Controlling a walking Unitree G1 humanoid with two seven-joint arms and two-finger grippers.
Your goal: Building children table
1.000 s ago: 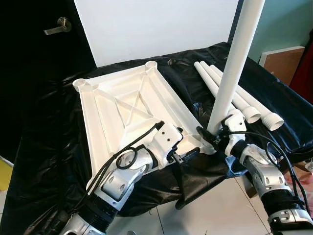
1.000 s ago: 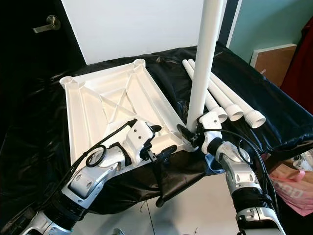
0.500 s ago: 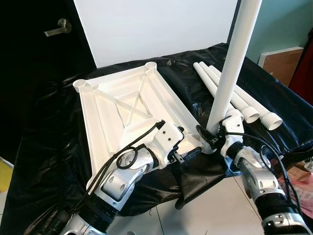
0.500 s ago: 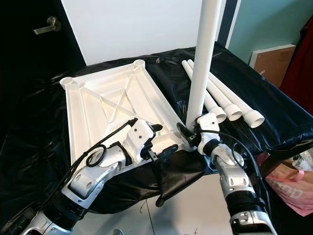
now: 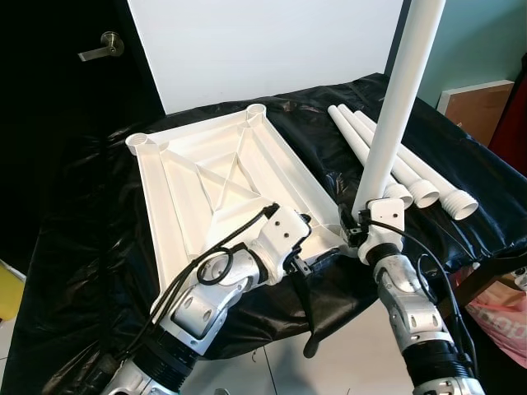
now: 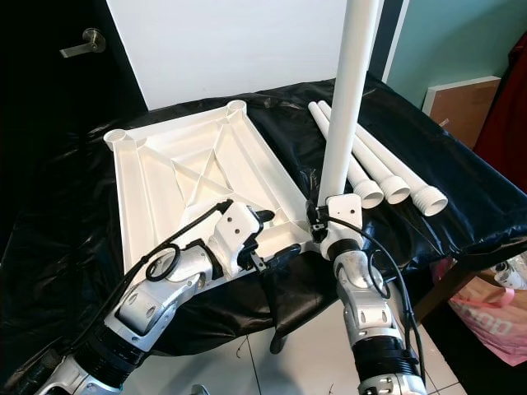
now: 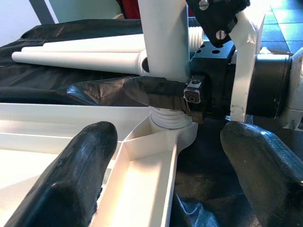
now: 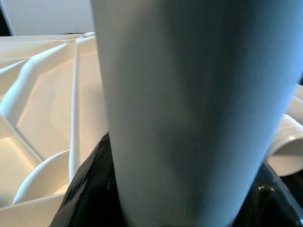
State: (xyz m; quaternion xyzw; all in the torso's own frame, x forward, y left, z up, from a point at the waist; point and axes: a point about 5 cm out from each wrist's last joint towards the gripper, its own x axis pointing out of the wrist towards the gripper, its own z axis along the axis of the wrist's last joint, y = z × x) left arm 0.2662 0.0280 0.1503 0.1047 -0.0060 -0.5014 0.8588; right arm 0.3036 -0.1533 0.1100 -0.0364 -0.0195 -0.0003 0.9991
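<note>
- Tabletop (image 5: 210, 185) lies underside up on the black sheet (image 5: 74, 271), near corner at the robot's side of the sheet.
- One leg (image 5: 395, 107) stands upright in the near right corner socket (image 7: 171, 126); left wrist view shows its threaded end seated in the socket collar (how deep, cannot tell).
- Right gripper (image 6: 316, 220) is clamped on the leg just above the socket, fingers tight around the tube.
- Left gripper (image 7: 163, 156) sits just beside that same corner with fingers spread apart, holding nothing; one finger (image 7: 80, 165) is over the tabletop rim, the other over the sheet.
- Three more legs (image 5: 412, 177) lie side by side on the sheet, right of the tabletop, apart from it.
- Two far sockets (image 5: 255, 109) are bare; the near left one is hidden behind the left arm.
- Progress, my estimate: first leg of four under way, not confirmed tight. Left: finish this one, then three more, then turn the table over.
- Versus 1.0 s ago: right forearm has swung in from the right to nearly below the gripper (wrist turned, consistent with screwing); leg stays upright in the same socket. Left gripper and loose legs unchanged.
</note>
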